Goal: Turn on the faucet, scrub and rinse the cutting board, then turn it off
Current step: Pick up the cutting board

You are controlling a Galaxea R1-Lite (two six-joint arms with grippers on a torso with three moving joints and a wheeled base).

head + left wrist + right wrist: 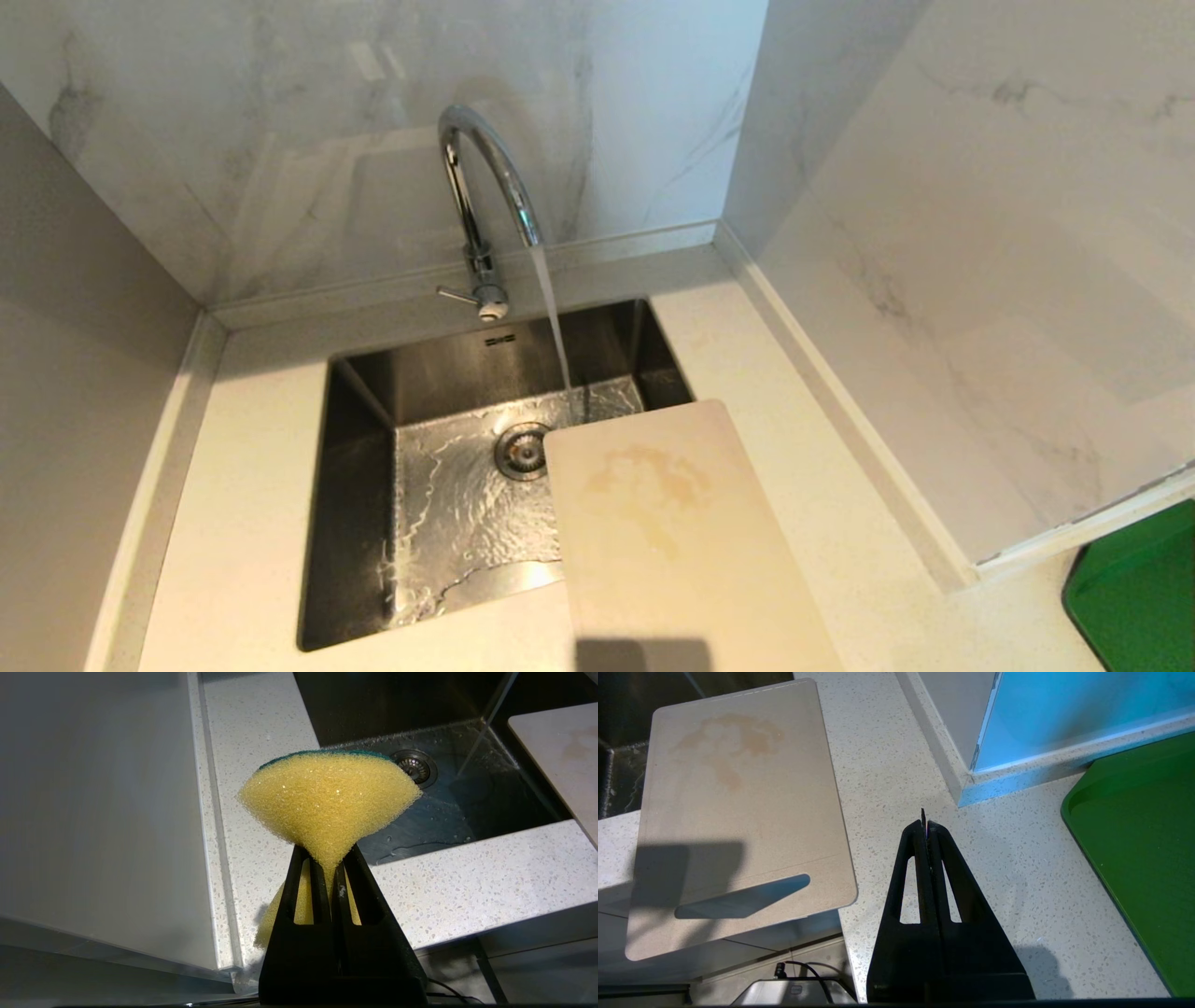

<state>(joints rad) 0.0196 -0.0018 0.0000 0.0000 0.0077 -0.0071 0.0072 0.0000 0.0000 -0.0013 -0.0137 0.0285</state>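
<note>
Overhanging the sink on its right, the stained cutting board looks thin, stiff, light and slippery when wet; its slot handle suits gripping. Left gripper fingers pinch a yellow sponge left of the sink; right gripper fingers are closed, empty, right of it. Faucet runs.

The right gripper, fingers pressed together and empty, hangs over the speckled worktop. The stained cutting board overhangs the worktop's front edge, slot end outward. A green board lies opposite.
</note>
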